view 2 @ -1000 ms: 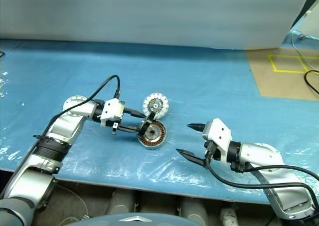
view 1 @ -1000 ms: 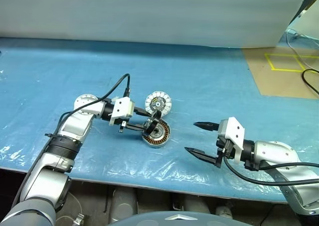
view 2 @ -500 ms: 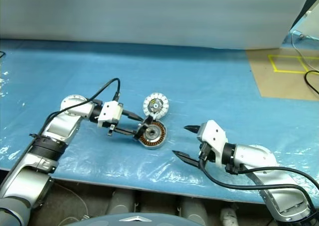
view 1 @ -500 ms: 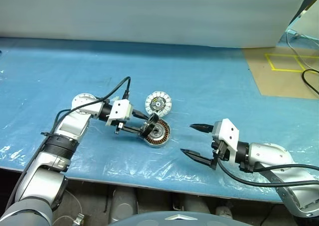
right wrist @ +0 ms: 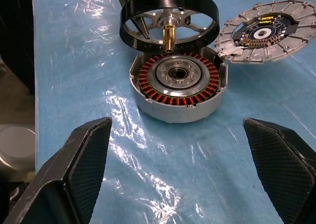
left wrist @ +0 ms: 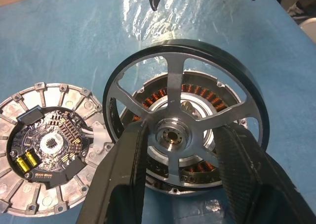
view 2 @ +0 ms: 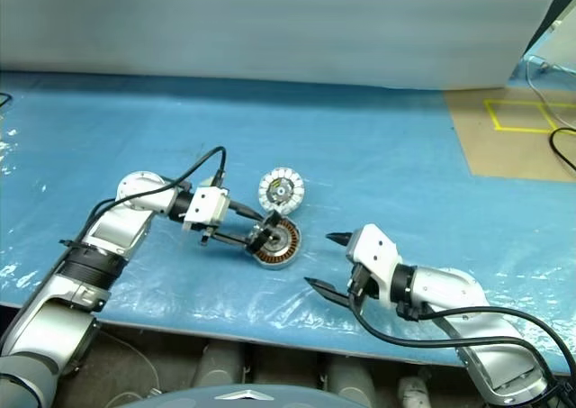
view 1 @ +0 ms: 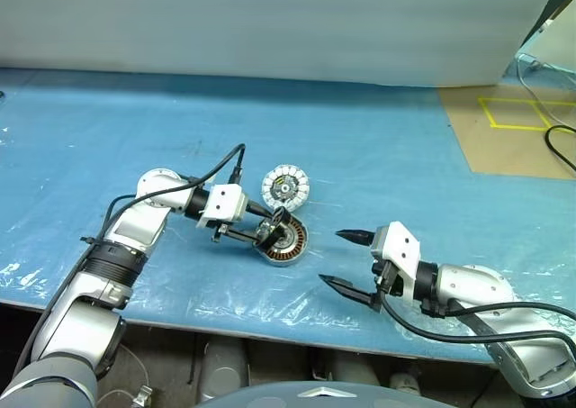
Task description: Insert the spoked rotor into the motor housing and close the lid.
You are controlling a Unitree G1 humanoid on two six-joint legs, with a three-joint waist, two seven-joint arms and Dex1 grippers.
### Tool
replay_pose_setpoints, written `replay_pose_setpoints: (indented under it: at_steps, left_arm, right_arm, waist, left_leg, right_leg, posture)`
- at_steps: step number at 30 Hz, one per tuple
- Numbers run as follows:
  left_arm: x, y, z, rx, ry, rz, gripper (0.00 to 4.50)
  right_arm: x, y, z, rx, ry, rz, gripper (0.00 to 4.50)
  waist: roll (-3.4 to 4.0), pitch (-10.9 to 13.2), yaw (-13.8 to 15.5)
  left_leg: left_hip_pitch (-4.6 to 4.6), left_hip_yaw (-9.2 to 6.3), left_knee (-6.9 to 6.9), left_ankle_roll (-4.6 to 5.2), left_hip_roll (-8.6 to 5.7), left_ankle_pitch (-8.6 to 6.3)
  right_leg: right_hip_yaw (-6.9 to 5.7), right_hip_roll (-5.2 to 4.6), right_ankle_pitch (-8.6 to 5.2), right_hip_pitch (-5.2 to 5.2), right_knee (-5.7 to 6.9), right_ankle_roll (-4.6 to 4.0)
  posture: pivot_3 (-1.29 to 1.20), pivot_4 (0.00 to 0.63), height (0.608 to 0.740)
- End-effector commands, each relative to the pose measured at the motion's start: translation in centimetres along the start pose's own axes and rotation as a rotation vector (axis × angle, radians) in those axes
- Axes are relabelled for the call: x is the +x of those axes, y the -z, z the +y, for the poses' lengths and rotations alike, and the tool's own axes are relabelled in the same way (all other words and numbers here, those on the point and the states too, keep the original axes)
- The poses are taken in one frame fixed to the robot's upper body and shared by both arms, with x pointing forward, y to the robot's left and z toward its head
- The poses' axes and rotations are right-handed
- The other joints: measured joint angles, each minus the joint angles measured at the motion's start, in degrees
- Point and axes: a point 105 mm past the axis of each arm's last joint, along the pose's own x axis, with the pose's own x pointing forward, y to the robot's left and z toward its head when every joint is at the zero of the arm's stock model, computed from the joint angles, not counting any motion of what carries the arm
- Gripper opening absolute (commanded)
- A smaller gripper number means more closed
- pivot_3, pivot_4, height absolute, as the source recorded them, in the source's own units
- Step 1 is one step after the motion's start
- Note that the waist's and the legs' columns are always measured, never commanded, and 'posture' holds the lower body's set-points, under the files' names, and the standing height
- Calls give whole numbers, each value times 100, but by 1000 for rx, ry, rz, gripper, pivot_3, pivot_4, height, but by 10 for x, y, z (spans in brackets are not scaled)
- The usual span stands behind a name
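Spoked rotor (right wrist: 169, 17): held tilted just above the motor housing, brass shaft pointing down toward the hub.
Motor housing (right wrist: 177, 88): on the blue-covered counter (view 1: 378, 147), windings exposed.
Lid (left wrist: 48, 147): flat, touching the housing.
Left hand (left wrist: 180, 150): clamps the rotor.
Right hand (view 1: 346, 259): fingers spread wide, empty, near the housing.

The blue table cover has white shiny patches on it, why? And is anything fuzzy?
In the right wrist view, light glares off wrinkled clear plastic over the blue table cover. The motor housing looks crisp there. In the left wrist view, the left gripper's fingers look soft, close to the camera.
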Motion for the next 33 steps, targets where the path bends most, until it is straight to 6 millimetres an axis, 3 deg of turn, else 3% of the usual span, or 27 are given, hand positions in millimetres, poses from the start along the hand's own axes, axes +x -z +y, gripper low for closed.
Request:
replay_pose_setpoints:
  at_steps: [1, 10, 19, 27, 31, 33]
  left_arm:
    - [0, 2, 0, 19, 13, 31, 1768]
    - [-1, 3, 0, 23, 29, 38, 1768]
    - [-1, 3, 1, 23, 26, 19, 1768]
    - [-8, 9, 2, 26, 19, 48, 1768]
    - [-7, 8, 4, 24, 19, 55, 1768]
    - [-6, 8, 4, 26, 22, 57, 1768]
  right_arm:
    - [-6, -12, -2, -31, 10, -27, 4500]
    - [-13, -2, -4, -10, 48, -18, 4500]
    - [-4, 17, -8, -7, 58, -31, 4500]
    - [-8, -12, -9, -43, 49, -71, 4500]
    - [-6, -11, -7, -34, 48, -61, 4500]
    - [-3, 1, -4, -22, 50, -45, 4500]
  waist:
    - [0, 0, 0]
    - [2, -1, -3]
    - [6, -4, -2]
    - [8, -5, -5]
    - [8, -5, 1]
    - [8, -5, 1]
  left_leg:
    - [0, 0, 0, 0, 0, 0]
    - [1, 0, 1, 0, 0, 0]
    - [5, 0, 1, 0, -1, 0]
    - [5, 0, 1, 1, 0, 0]
    - [6, 0, 0, 1, 0, 0]
    - [4, 0, 0, 0, -1, 0]
  right_leg:
    - [0, 0, 0, 0, 0, 0]
    - [0, 0, 0, 0, 0, 0]
    - [0, -1, 0, 4, 1, 0]
    - [0, 0, 0, 3, 3, 0]
    - [0, 0, 0, 4, 2, 0]
    - [0, -1, 0, 4, 2, 0]
  posture:
    - [0, 150, 740]
    - [0, 150, 740]
    - [0, 150, 740]
    - [0, 150, 740]
    - [0, 150, 740]
    - [0, 150, 740]
